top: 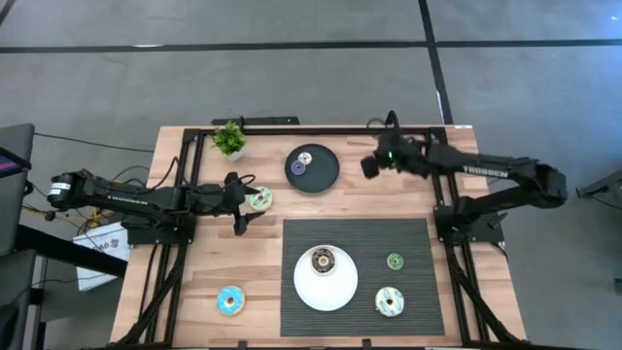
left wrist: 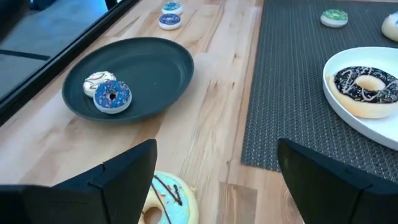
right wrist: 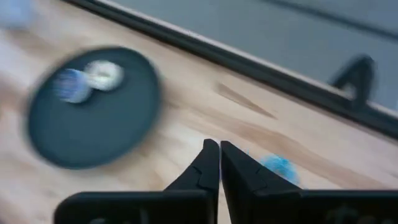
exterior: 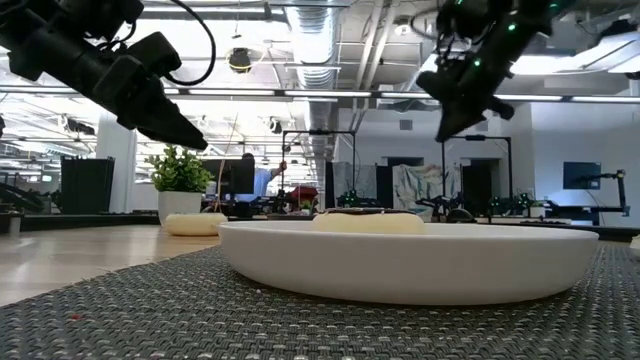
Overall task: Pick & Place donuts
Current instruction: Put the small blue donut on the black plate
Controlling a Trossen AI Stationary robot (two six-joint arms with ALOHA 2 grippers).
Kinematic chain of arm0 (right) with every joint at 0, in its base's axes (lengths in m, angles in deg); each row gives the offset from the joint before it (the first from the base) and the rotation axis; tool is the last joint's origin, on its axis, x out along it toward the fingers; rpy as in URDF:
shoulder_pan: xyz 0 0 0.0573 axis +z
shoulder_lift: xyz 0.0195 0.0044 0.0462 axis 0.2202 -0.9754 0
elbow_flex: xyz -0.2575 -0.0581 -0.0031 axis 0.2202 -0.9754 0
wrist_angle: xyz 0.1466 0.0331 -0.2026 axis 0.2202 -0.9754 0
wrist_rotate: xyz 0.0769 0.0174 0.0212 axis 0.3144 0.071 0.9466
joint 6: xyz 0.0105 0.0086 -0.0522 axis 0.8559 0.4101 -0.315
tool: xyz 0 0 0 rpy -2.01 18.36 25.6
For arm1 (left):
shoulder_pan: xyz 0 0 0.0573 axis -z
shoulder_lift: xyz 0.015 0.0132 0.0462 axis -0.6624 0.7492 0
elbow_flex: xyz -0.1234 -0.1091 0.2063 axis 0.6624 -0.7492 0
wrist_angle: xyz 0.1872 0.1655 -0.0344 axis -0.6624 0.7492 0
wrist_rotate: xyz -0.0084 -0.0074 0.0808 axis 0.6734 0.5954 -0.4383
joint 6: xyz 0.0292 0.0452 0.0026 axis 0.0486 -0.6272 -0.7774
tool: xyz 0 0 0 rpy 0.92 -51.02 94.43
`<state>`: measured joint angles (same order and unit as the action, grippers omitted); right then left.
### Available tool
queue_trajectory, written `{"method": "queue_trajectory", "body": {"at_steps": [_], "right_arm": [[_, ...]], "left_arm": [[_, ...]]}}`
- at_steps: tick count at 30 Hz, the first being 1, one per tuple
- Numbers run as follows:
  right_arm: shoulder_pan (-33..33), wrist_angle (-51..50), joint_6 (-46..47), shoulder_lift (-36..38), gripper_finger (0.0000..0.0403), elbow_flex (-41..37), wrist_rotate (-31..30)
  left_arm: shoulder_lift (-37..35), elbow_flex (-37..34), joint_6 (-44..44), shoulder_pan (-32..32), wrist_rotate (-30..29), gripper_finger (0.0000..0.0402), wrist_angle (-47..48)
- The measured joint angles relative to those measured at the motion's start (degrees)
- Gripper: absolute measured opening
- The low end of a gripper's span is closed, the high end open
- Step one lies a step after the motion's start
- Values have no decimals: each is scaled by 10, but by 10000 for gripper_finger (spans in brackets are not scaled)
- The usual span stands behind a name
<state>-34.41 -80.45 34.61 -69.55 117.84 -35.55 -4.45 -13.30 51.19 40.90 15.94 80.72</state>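
Because the white-green donut (top: 259,200) lies on the tabletop (top: 243,262) just beside the left hand (top: 238,202), on the side toward the black plate (top: 326,173), the left arm is much the nearer. That hand is released, its fingers spread either side of the donut and clear of it. The right hand (top: 369,166), clenched empty, hovers beyond the black plate.

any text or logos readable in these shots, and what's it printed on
"TROSSEN" in white letters on the right arm's forearm, high view.
White lettering on the left arm in the high view: too small to read.
Paper lying left of the table, printed but too small to read.
The donuts, plates and mat carry no text.
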Motion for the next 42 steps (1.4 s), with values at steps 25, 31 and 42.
{"method": "queue_trajectory", "body": {"at_steps": [25,31,42], "right_arm": [[-218,-17,-45,-292,256,34,160],[-214,-8,-45,-314,260,36,158],[-211,-9,-35,-308,258,34,157]], "left_arm": [[0,0,12,0,18,325,0],[0,0,12,0,14,325,6],[0,1,7,0,14,325,12]]}}
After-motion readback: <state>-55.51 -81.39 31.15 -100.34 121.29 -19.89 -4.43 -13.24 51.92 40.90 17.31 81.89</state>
